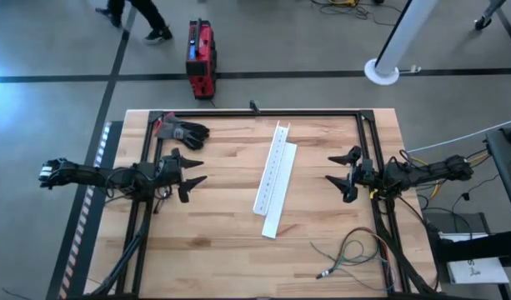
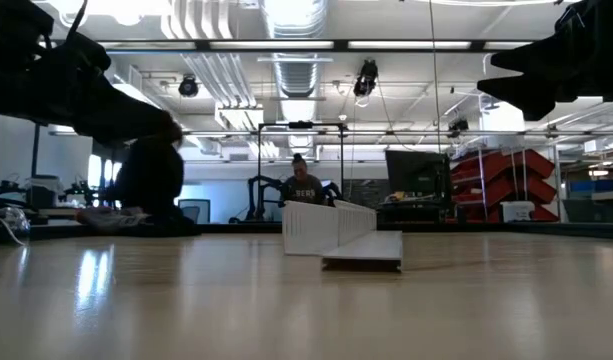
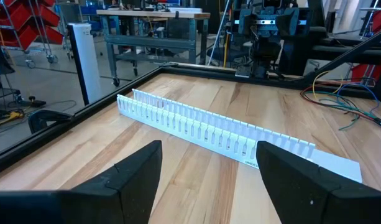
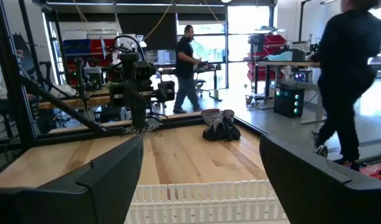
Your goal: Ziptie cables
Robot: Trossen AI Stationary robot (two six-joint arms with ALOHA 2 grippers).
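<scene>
Pale wood planks form the table (image 1: 222, 242), framed in black rail. Thin, limp cables (image 1: 353, 254) curl near its right front corner. A white slotted channel (image 1: 275, 175) lies mid-table between the left gripper (image 1: 194, 170) and right gripper (image 1: 340, 172), both with fingers spread and empty.

Faint dark print on long white slotted plastic channel (image 3: 209, 127), near one end, too small to read. Marks on white sheet (image 1: 474, 268) beside table unreadable. No other legible text.
</scene>
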